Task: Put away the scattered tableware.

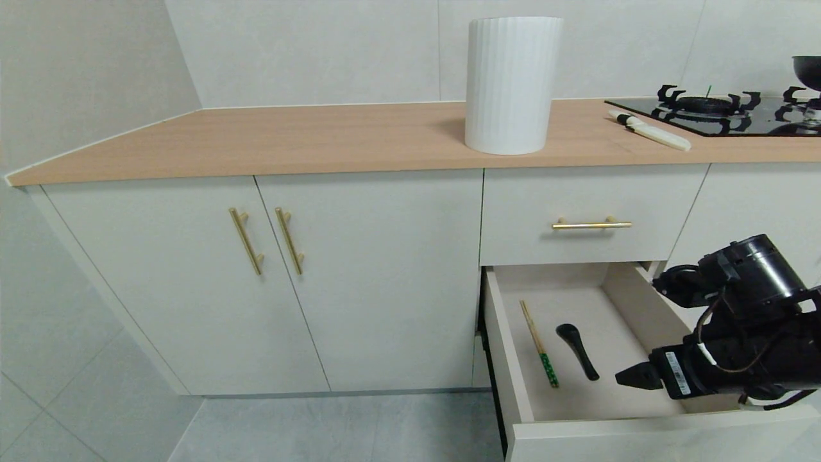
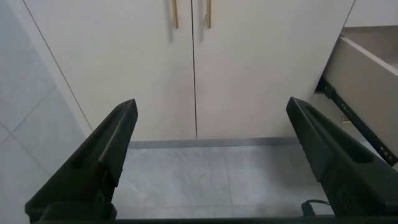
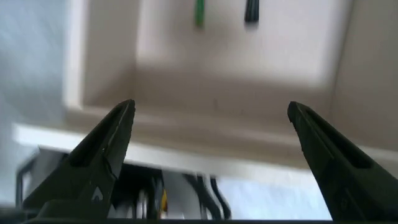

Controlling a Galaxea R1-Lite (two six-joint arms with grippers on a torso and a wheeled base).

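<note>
A pale tiled kitchen was shown, with a long wooden countertop (image 1: 288, 138) set over cream cabinet doors (image 1: 372, 276).

The fingers (image 3: 102, 155) of the right gripper (image 3: 210, 155) were spread wide and released, with nothing grasped. Just beyond their tips the front rim of an open cream drawer (image 1: 507, 359) was seen, spanning the gap between them. Farther past the tips, on the drawer floor, a pair of wooden chopsticks with green ends (image 1: 539, 353) and a black spoon (image 1: 578, 353) were laid side by side, near each other but apart.

The fingers (image 2: 109, 155) of the left gripper (image 2: 211, 155) were likewise parted and empty. Grey floor tiles (image 2: 205, 180) were framed between them, and the cabinet doors with their gold bar handles (image 2: 207, 12) stood beyond the tips. The side of the drawer was seen off to one side of the far finger.

Well away from both pairs of fingers, a tall white ribbed container (image 1: 510, 83) was stood upright on the countertop. A cream-handled knife (image 1: 651, 130) was laid flat beside a black gas hob (image 1: 718, 115).
</note>
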